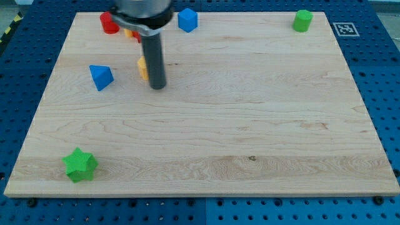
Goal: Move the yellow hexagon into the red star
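Observation:
My tip (158,85) rests on the wooden board (250,125) in its upper left part. A yellow block (143,68), mostly hidden behind the rod, sits just left of the tip and touches or nearly touches the rod; its shape cannot be made out. A red block (109,23) lies near the board's top edge at the upper left, partly hidden by the arm. Small bits of yellow and red (131,34) show beside it under the arm.
A blue triangular block (100,76) lies left of the tip. A blue block (187,19) sits at the top edge. A green cylinder (303,20) stands at the top right. A green star (80,165) lies at the bottom left.

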Available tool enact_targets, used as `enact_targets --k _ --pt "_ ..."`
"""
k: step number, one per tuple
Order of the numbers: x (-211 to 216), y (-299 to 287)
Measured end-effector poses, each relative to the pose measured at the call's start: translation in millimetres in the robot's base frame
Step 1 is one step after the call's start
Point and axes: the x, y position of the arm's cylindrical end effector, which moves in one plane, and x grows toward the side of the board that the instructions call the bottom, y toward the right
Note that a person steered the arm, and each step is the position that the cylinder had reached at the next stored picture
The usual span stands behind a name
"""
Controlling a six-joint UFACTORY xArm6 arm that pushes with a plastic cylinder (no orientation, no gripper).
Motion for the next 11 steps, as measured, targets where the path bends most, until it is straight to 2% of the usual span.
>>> enact_targets --k 1,2,4,6,11 --pt "-4.4 -39.2" --pt "-11.4 -41.7" --pt "13.0 -17.5" --pt "10.2 4.7" --pt "-70.0 -4.2"
